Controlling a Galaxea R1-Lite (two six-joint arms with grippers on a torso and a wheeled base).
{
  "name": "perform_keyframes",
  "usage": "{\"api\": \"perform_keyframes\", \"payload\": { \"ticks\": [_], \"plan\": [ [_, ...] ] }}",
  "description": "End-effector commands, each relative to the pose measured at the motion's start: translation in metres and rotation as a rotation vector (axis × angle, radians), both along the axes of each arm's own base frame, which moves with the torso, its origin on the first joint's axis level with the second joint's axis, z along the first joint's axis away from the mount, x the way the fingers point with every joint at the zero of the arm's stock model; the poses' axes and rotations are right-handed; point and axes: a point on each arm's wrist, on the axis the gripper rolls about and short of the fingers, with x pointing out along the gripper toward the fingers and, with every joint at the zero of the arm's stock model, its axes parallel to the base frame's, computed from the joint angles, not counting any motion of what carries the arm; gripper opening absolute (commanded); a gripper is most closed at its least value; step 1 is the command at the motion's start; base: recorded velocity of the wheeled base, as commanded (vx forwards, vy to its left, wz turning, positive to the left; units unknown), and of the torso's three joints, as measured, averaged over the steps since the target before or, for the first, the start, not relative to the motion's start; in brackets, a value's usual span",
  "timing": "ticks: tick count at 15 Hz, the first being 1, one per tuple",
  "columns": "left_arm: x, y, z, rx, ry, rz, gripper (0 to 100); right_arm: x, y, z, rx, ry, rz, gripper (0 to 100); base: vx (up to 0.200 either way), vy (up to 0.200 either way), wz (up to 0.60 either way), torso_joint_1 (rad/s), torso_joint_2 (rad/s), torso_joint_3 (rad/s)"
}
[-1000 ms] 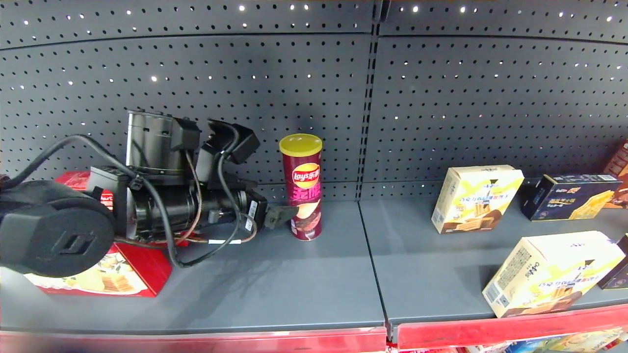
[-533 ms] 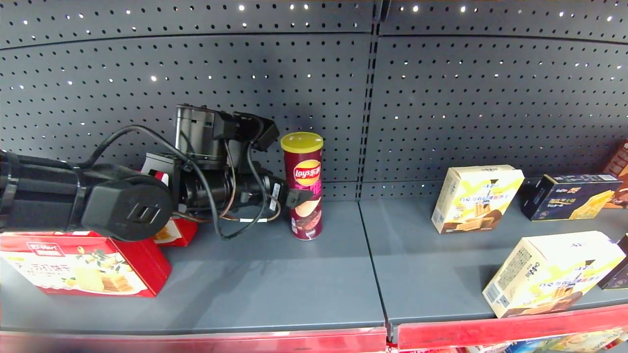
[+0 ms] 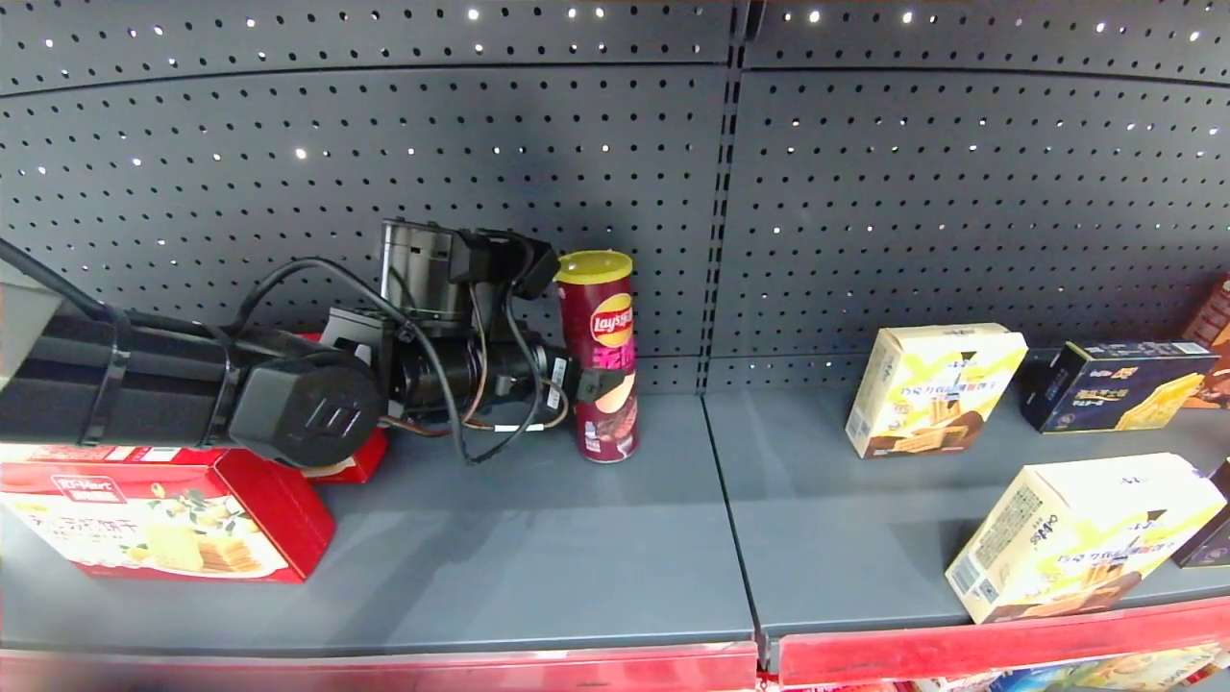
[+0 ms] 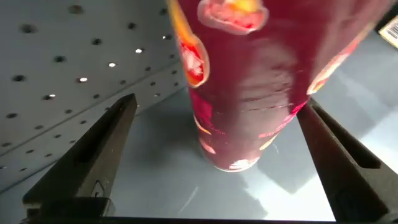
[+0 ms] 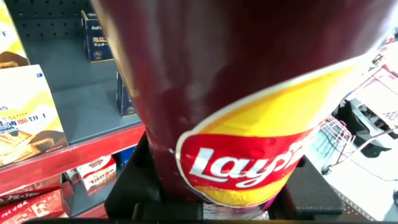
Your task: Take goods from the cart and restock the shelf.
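Observation:
A maroon chips can [image 3: 600,336] with a yellow lid stands on the grey shelf [image 3: 538,548] near the pegboard back wall, leaning a little. My left gripper [image 3: 605,381] comes in from the left at the can's lower half. In the left wrist view the can [image 4: 249,81] sits between the open fingers [image 4: 93,162], close to one finger and well apart from the other. My right gripper [image 5: 217,194] is shut on a second chips can [image 5: 236,106], held off the shelf.
A red biscuit box [image 3: 163,519] lies at the front left, another red box [image 3: 351,463] under my left arm. Yellow boxes [image 3: 930,389] [image 3: 1081,533] and a dark blue box [image 3: 1115,384] occupy the right bay. The shelf front of the can is bare.
My left arm has pushed farther right and toward the back wall. The can on the shelf has shifted slightly back and right and now leans.

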Motion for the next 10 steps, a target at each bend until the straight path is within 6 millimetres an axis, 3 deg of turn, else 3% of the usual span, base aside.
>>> {"api": "perform_keyframes", "payload": {
  "ticks": [1, 10],
  "plan": [
    [-0.001, -0.003, 0.001, 0.0, -0.003, -0.005, 100, 0.001, 0.0, -0.002, 0.001, 0.008, 0.001, 0, 0.0, 0.0, 0.0, 0.0, 0.0, 0.0],
    [0.003, -0.025, -0.003, -0.042, 0.019, -0.007, 100, -0.003, 0.0, -0.016, 0.003, 0.024, -0.001, 0, 0.0, 0.0, 0.0, 0.0, 0.0, 0.0]
  ]
}}
